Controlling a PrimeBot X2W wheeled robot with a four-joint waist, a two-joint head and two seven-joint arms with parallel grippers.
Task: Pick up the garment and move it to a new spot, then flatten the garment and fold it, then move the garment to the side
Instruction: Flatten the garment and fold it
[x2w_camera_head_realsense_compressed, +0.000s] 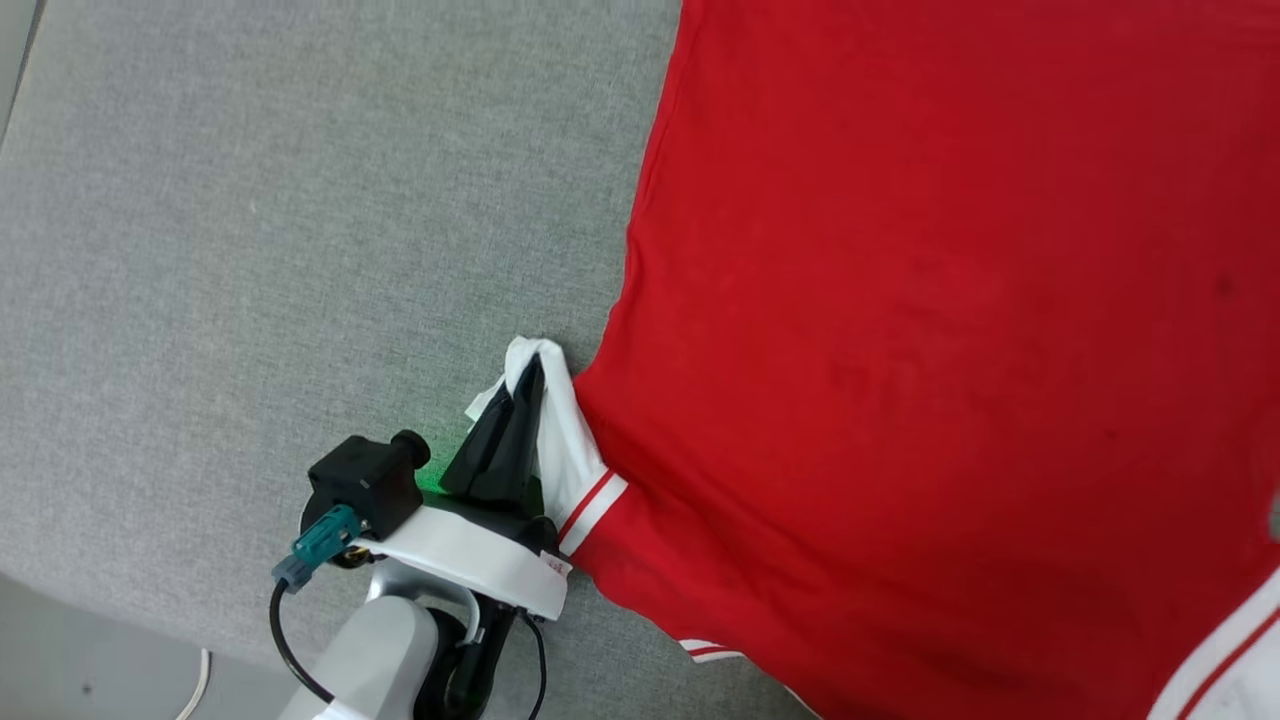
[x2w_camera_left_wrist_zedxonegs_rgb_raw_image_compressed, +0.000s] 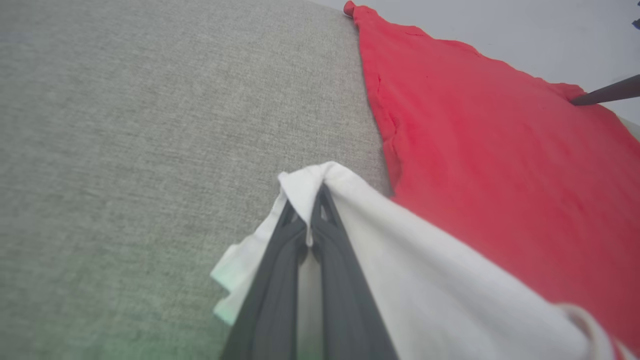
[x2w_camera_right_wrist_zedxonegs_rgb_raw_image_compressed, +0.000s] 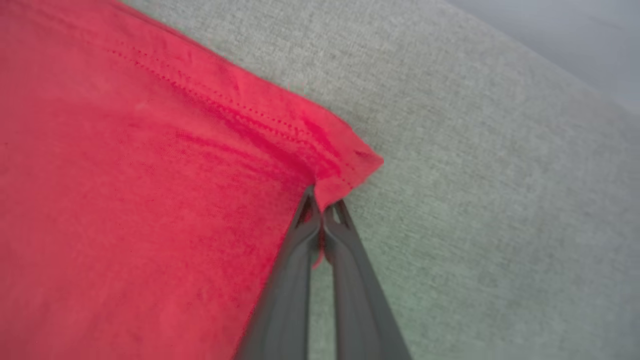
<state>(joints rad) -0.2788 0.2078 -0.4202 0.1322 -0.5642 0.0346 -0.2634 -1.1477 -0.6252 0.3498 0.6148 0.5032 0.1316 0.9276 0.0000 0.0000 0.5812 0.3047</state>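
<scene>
Garment (x2w_camera_head_realsense_compressed: 900, 350): one red shirt, spread flat on the gray cloth surface (x2w_camera_head_realsense_compressed: 300, 250) and taking up the right half of the head view. Its long axis runs from top to bottom of that frame, leaning slightly. The side edge climbs from the lower middle to the top centre, and the sleeve end points toward the top left.

Three white, red-striped pieces of trim show. One sleeve (x2w_camera_head_realsense_compressed: 565, 440) sits at the lower middle, a small strip shows at the shirt's lower edge, and another strip (x2w_camera_head_realsense_compressed: 1220, 650) sits in the lower right corner.

There are two grippers. The left gripper (x2w_camera_head_realsense_compressed: 520, 385) is at the lower middle of the head view. In its wrist view, at bottom centre, its jaws (x2w_camera_left_wrist_zedxonegs_rgb_raw_image_compressed: 315, 200) are pressed together on the bunched tip of the white sleeve, which is lifted a little off the cloth.

The right gripper (x2w_camera_right_wrist_zedxonegs_rgb_raw_image_compressed: 322, 200) rises from the bottom centre of its own view. Its jaws are closed on a stitched red hem corner (x2w_camera_right_wrist_zedxonegs_rgb_raw_image_compressed: 350, 165) at the shirt's edge. One of its dark fingers (x2w_camera_left_wrist_zedxonegs_rgb_raw_image_compressed: 605, 93) shows at the upper right of the left wrist view, touching the far red edge.
</scene>
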